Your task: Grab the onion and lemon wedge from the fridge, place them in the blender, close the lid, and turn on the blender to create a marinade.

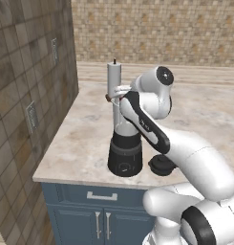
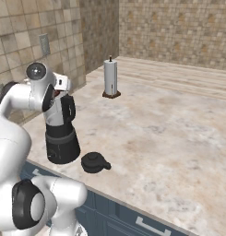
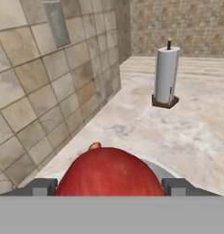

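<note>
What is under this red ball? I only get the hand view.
Observer: A blender. The onion sits between the jaws at the top of its jar.
Operator: Is the jar covered?
Observer: No. The lid lies on the counter beside the blender's base.
Operator: What holds the counter up?
Observer: Blue cabinets with pale handles.
</note>
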You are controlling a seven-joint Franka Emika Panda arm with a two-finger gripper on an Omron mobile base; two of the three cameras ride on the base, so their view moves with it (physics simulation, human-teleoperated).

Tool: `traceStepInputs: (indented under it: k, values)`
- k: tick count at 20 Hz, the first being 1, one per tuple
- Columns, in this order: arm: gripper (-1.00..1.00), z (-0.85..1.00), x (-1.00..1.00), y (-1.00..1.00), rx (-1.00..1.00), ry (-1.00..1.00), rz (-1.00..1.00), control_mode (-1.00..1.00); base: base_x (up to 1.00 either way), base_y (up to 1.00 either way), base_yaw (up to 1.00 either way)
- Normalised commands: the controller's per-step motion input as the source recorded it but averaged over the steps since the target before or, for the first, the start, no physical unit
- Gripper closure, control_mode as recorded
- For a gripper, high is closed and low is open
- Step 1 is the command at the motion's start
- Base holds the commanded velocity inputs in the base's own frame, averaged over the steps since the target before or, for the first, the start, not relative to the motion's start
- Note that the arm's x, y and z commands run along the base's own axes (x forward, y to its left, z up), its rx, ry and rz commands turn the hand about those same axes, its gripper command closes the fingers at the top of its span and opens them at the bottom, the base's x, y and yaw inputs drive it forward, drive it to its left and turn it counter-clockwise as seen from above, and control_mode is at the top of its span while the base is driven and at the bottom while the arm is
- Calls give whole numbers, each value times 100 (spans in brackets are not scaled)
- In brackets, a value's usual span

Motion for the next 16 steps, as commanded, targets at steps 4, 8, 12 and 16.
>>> traceStepInputs:
  k: [4, 8, 12, 16]
  values:
    - [100, -4, 31, 1, 0, 6, 0, -100, 0, 0, 0]
    - [-100, -23, 22, 11, 0, 4, 1, -100, 0, 0, 0]
    - [-100, -32, 18, 14, -1, 0, 0, -100, 0, 0, 0]
    - [-100, -23, 11, 21, -2, 0, 0, -100, 0, 0, 0]
